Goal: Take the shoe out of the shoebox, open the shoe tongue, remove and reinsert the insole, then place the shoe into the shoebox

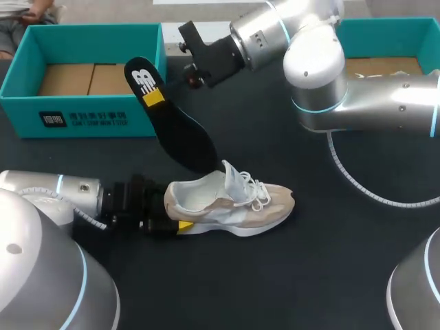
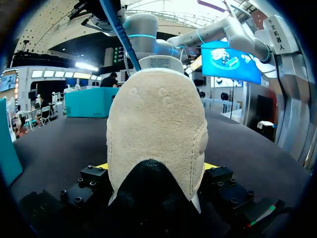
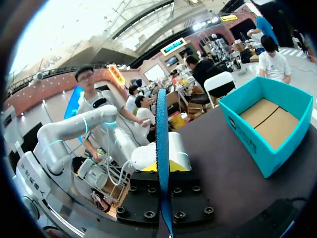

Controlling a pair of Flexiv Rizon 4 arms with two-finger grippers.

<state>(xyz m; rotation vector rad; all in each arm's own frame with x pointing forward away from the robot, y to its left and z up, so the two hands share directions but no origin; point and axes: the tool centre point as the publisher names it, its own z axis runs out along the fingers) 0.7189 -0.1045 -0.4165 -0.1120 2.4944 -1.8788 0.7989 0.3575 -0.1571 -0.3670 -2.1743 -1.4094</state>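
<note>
Six entries on a dark bench (image 1: 330, 275).
- shoe (image 1: 230, 203): white and beige, laced, standing on its sole at lower centre of the head view, toe toward the right, outside both boxes.
- left pincer (image 1: 176, 212): comes in from the lower left and is closed on the shoe's heel, one yellow tip at each side. In the left wrist view the heel fills the gap between the fingers.
- insole (image 1: 172, 130): black, held clear of the bench, slanting from upper left of centre down toward the shoe's opening. Whether its lower end is inside cannot be told.
- right pincer (image 1: 155, 96): comes in from the upper right and is clamped on the insole's upper end. In the right wrist view the insole is edge-on between the fingers.
- shoebox (image 1: 82, 103): teal, upper left, open, cardboard floor showing.
- second box (image 1: 385, 34): teal, upper right, partly covered by the right arm (image 1: 371, 103).
</note>
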